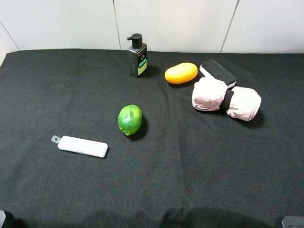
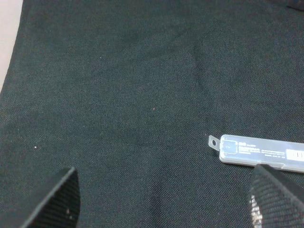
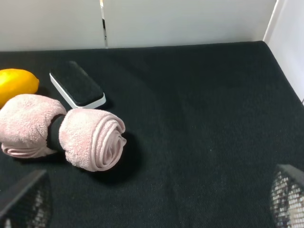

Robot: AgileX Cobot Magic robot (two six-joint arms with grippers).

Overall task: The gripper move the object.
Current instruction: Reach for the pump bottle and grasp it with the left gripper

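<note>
The dark pump bottle (image 1: 137,56) with a black pump head and pale green label stands upright at the back of the black cloth, left of centre. Only a bit of its base shows at the top right corner of the left wrist view. My left gripper (image 2: 166,204) is open and empty, well above the cloth near the front left, with only its fingertips (image 2: 57,199) in view. My right gripper (image 3: 156,199) is open and empty near the front right, its fingertips (image 3: 287,194) wide apart. Both grippers are far from the bottle. In the exterior high view only dark bits of the arms show at the bottom corners.
A green lime (image 1: 129,119) lies mid-table. A flat white case (image 1: 81,146) lies front left, just ahead of the left gripper (image 2: 261,152). A yellow-orange fruit (image 1: 181,72), a black-and-white eraser block (image 1: 217,72) and a rolled pink towel (image 1: 225,99) sit back right. A white wall (image 1: 171,23) stands behind.
</note>
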